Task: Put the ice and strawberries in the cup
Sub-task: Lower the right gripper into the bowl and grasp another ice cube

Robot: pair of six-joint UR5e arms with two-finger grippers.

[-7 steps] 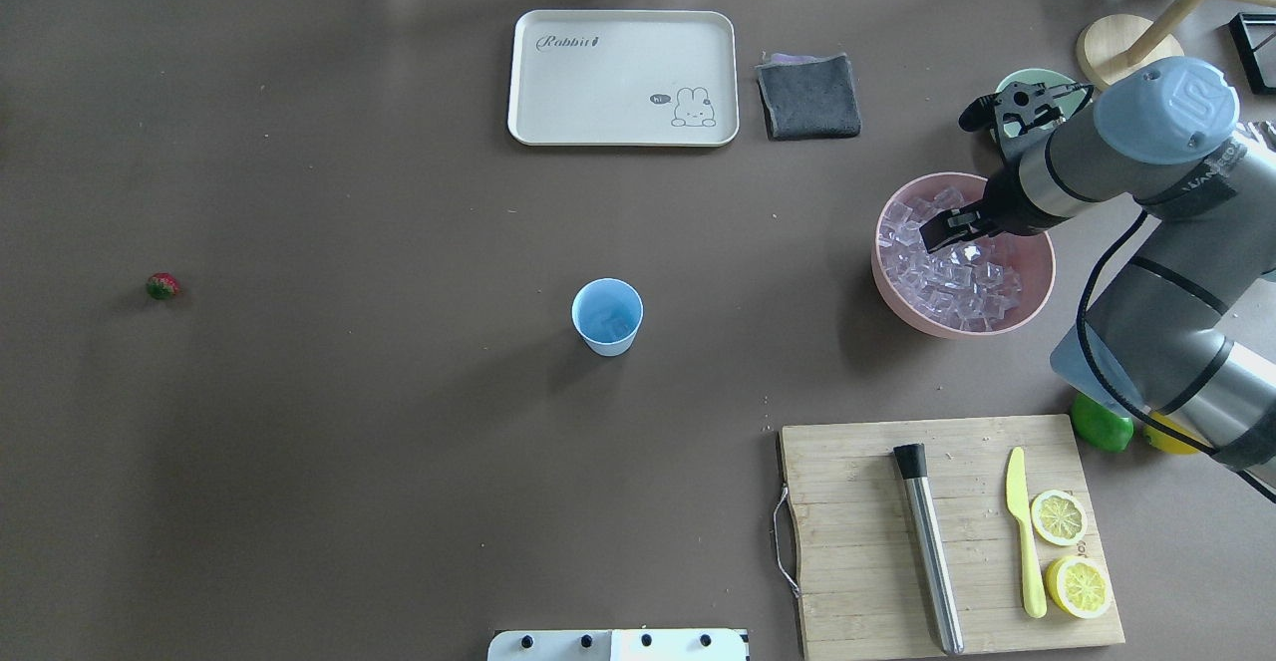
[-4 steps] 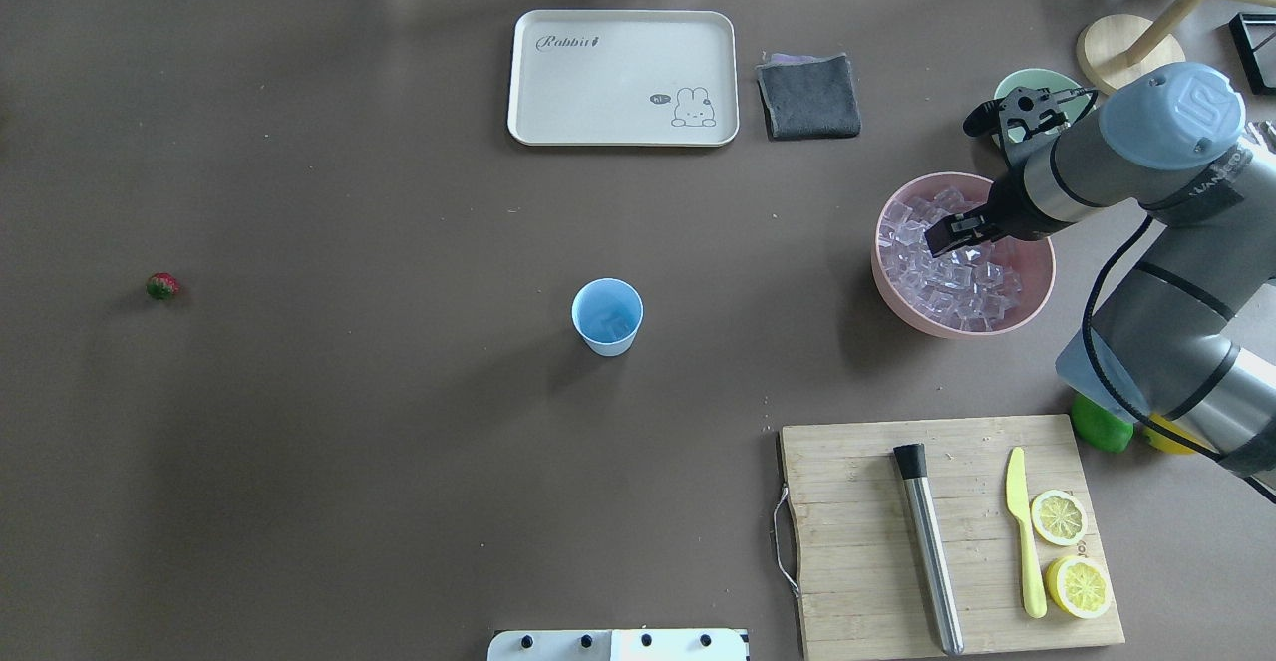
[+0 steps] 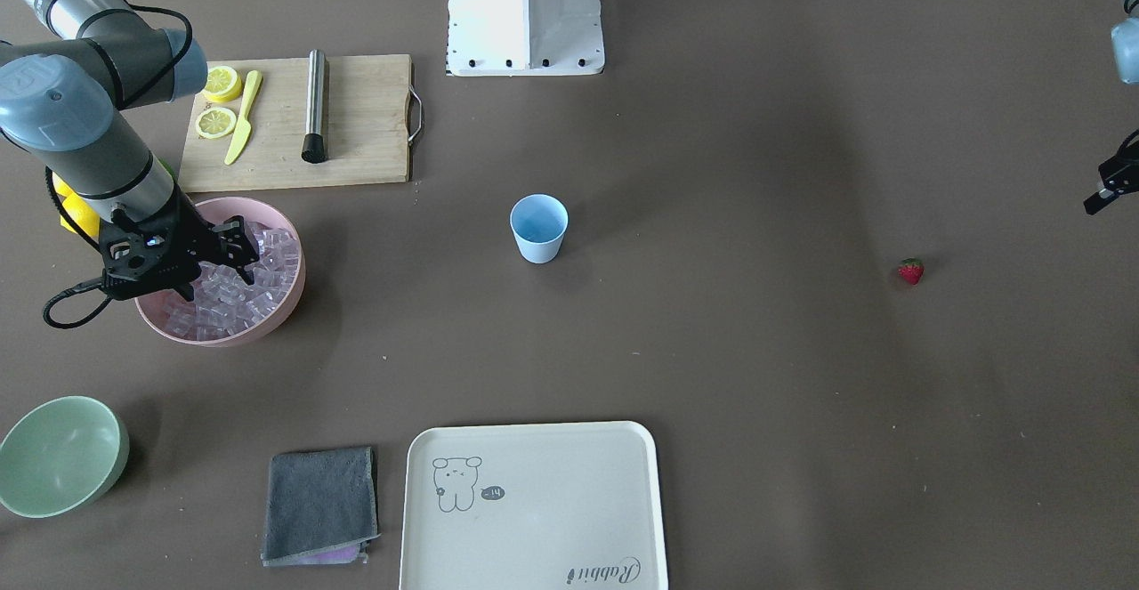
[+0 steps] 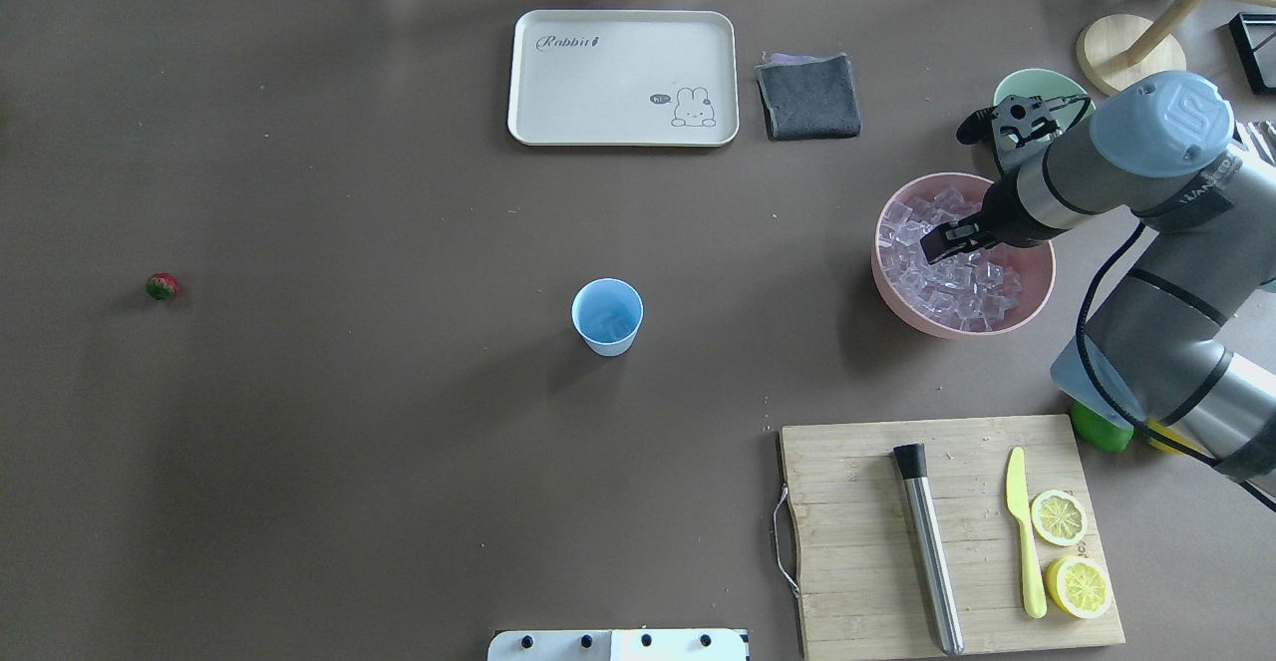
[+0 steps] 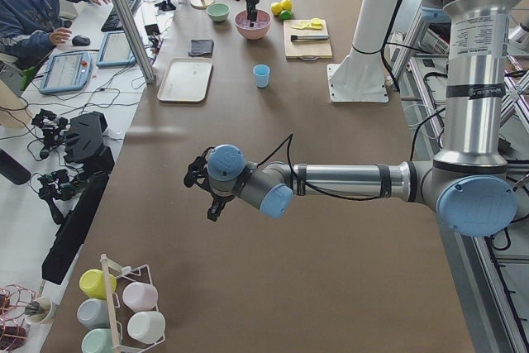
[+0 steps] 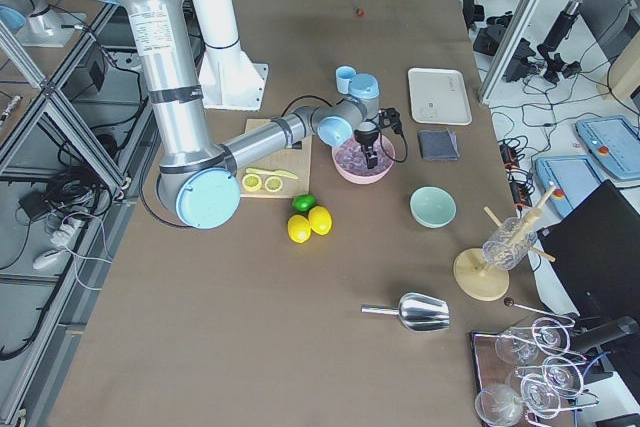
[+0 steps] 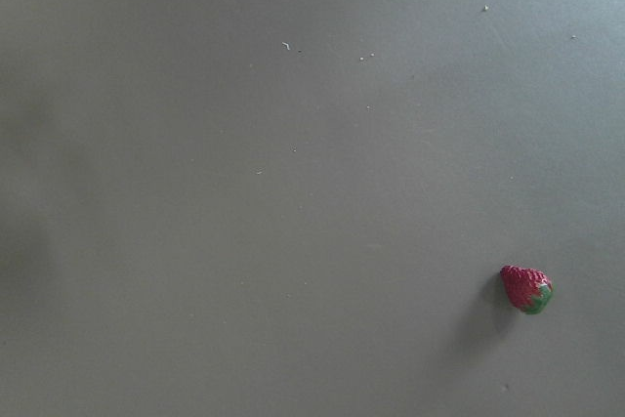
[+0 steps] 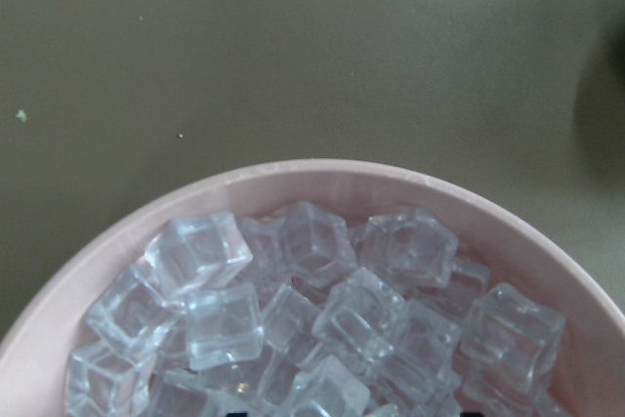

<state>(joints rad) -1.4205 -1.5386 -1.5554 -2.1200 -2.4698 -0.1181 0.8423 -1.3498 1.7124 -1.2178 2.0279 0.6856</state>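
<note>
The right hand point(image 4: 937, 244) hangs low inside the pink bowl point(image 8: 322, 178), its fingers spread. Two dark tips just show, well apart, at the bottom edge of its own wrist camera, with nothing between them. Right under the hand lies the ice point(image 8: 342, 319), a heap of glossy clear cubes that nearly fills the bowl. I can't tell whether the fingertips touch the cubes.

A little way behind the hand's wrist sits a pale green bowl point(image 3: 62, 456). On the robot's side of the hand, a wooden cutting board point(image 4: 857, 541) carries a steel muddler point(image 4: 929, 546), a yellow knife point(image 4: 1025, 531) and two lemon halves point(image 4: 1059, 517).

Farther from the right hand, out in the middle of the desk point(image 4: 349, 442), the light blue cup point(image 4: 607, 317) stands upright on its own, well apart from the bowl. Beyond it are a cream rabbit tray point(image 4: 623, 78) and a folded grey cloth point(image 4: 808, 95).

Farthest off, the small red strawberry point(image 4: 161, 286) lies on bare desk near the left hand point(image 3: 1108, 189) and clear of it. That hand hovers above the desk. Its fingers are spread.
</note>
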